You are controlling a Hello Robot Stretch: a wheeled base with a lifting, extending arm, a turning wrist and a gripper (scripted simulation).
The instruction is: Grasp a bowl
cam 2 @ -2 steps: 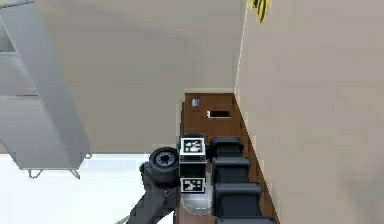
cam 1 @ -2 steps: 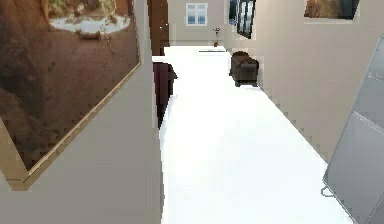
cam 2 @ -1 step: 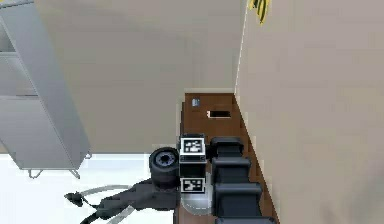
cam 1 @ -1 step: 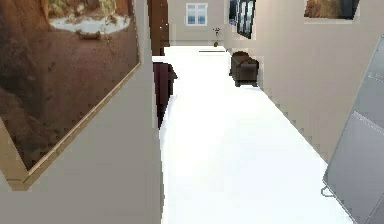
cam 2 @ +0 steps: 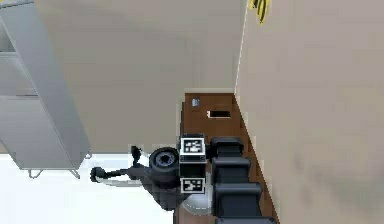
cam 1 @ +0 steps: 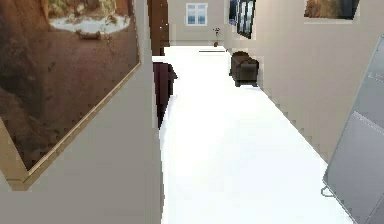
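White hallway. One framed picture (cam 1: 60, 70) hangs on the forward view's left wall, and one dark seat (cam 1: 244, 67) stands farther along. Near one grey cabinet (cam 2: 35, 100), one hand (cam 2: 112, 168) over bare floor holds nothing. How wide its fingers stand, and where the bowl is, cannot be told.

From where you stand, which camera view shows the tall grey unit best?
The arm side view: the tall grey unit stands at its left, with two faces and thin wire feet visible. The forward view shows a slanted part of it at the right edge.
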